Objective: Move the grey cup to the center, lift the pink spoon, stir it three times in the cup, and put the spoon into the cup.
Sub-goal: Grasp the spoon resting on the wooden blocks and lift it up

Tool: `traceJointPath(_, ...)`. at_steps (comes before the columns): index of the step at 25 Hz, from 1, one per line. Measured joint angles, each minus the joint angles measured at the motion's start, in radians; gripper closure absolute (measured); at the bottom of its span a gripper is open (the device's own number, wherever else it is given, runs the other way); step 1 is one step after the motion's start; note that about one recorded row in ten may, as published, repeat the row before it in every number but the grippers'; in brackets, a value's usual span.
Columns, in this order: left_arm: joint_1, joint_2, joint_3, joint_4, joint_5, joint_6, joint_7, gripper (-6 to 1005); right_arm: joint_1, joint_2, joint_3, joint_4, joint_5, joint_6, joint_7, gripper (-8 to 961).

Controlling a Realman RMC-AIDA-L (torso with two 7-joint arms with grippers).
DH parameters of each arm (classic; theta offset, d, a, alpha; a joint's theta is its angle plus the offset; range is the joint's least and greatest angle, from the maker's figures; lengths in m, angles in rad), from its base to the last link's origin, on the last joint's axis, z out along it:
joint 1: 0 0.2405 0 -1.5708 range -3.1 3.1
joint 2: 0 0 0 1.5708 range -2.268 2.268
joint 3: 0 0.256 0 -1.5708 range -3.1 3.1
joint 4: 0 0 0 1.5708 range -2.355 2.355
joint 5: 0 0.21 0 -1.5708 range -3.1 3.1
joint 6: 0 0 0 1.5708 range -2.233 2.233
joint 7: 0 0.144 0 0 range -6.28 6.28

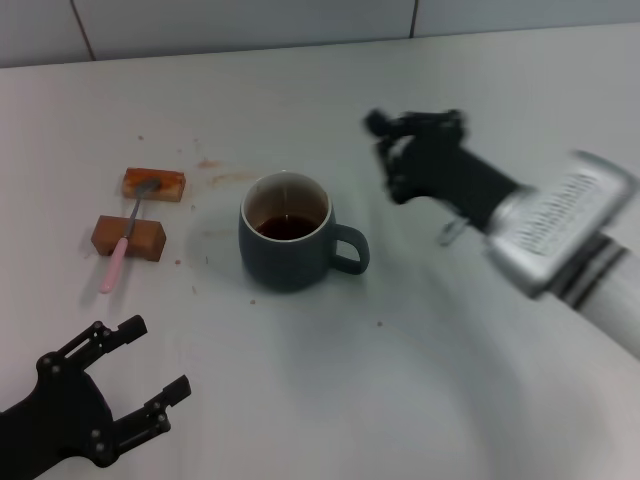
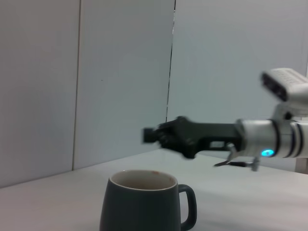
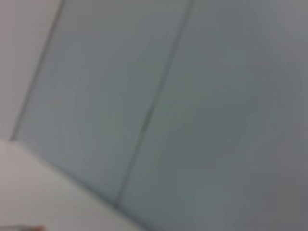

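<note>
The grey cup (image 1: 288, 250) stands near the middle of the table with dark liquid inside and its handle towards my right arm. It also shows in the left wrist view (image 2: 144, 204). The pink spoon (image 1: 122, 247) lies left of the cup, resting across two brown wooden blocks, with its metal bowl on the far block. My left gripper (image 1: 155, 358) is open and empty, low at the near left, apart from the spoon and the cup. My right gripper (image 1: 385, 155) hovers in the air to the right of the cup and beyond it, holding nothing I can see. It also shows in the left wrist view (image 2: 154, 135).
Two wooden blocks (image 1: 154, 184) (image 1: 128, 237) sit at the left under the spoon. Small brown stains (image 1: 208, 163) mark the white table behind the cup. A tiled wall (image 1: 300, 20) closes the far edge. The right wrist view shows only wall and a strip of table.
</note>
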Motion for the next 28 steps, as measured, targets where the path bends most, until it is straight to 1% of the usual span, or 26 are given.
traceJointPath(1,0.000,0.000,-0.003,0.000,0.000,0.000,0.000,203,-0.054,-0.002,0.005,-0.036,0.000,-0.101,0.035,912)
traceJointPath(2,0.000,0.000,-0.003,0.000,0.000,0.000,0.000,203,-0.054,-0.002,0.005,-0.036,0.000,-0.101,0.035,912)
traceJointPath(4,0.000,0.000,-0.003,0.000,0.000,0.000,0.000,204,-0.103,-0.004,0.000,-0.082,-0.002,-0.200,0.107,912)
traceJointPath(5,0.000,0.000,-0.004,0.000,0.000,0.000,0.000,204,-0.131,-0.004,-0.009,-0.121,-0.011,-0.261,0.170,912)
traceJointPath(6,0.000,0.000,-0.004,0.000,0.000,0.000,0.000,204,-0.174,-0.005,-0.028,-0.203,-0.047,-0.362,0.311,912)
traceJointPath(7,-0.002,0.000,-0.008,0.000,0.000,-0.001,0.000,204,-0.174,-0.005,-0.028,-0.203,-0.047,-0.362,0.311,912)
traceJointPath(10,-0.008,0.000,-0.008,0.000,0.000,-0.003,0.000,205,-0.219,-0.005,-0.077,-0.381,-0.134,-0.485,0.553,912)
traceJointPath(11,-0.009,0.000,-0.008,0.000,0.000,-0.003,0.000,205,-0.243,-0.005,-0.127,-0.495,-0.192,-0.562,0.706,912)
traceJointPath(12,-0.010,0.000,-0.008,0.000,0.000,-0.004,0.000,205,-0.243,-0.005,-0.127,-0.495,-0.192,-0.562,0.706,912)
traceJointPath(15,-0.011,-0.001,-0.008,0.001,0.000,-0.004,0.000,205,-0.274,-0.005,-0.206,-0.618,-0.256,-0.642,0.818,911)
traceJointPath(18,-0.014,-0.003,-0.008,0.003,0.000,-0.006,0.000,206,-0.296,-0.005,-0.259,-0.679,-0.316,-0.666,0.865,911)
traceJointPath(21,-0.016,-0.005,-0.008,0.004,0.000,-0.006,0.001,206,-0.313,-0.004,-0.269,-0.682,-0.365,-0.658,0.866,911)
traceJointPath(26,-0.021,-0.007,-0.007,0.003,0.000,-0.006,0.001,207,-0.351,0.001,-0.275,-0.619,-0.403,-0.600,0.768,908)
traceJointPath(28,-0.022,-0.007,-0.008,0.005,0.000,-0.006,0.001,207,-0.354,0.001,-0.277,-0.610,-0.416,-0.590,0.764,907)
